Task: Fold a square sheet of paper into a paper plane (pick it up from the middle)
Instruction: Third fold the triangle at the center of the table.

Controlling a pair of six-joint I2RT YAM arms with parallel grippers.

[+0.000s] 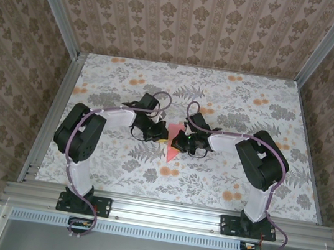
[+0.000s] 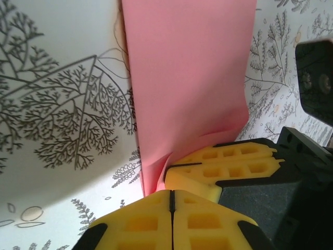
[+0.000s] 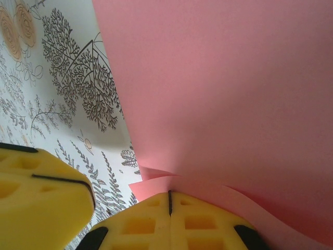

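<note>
Pinching the pink sheet at the table middle: right gripper is clamping its bottom fold, left gripper is sitting closed just beside, hold unclear. Paper is fanning out beyond; uneven pulls are risking a tear or skewed crease.

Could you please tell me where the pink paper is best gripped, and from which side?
Pinch the pink paper near its middle, above the pointed end, coming from left and right. It is thin and bends, so probably only a pinch across its flat faces holds. Only the right fingers are shut on it there.
</note>
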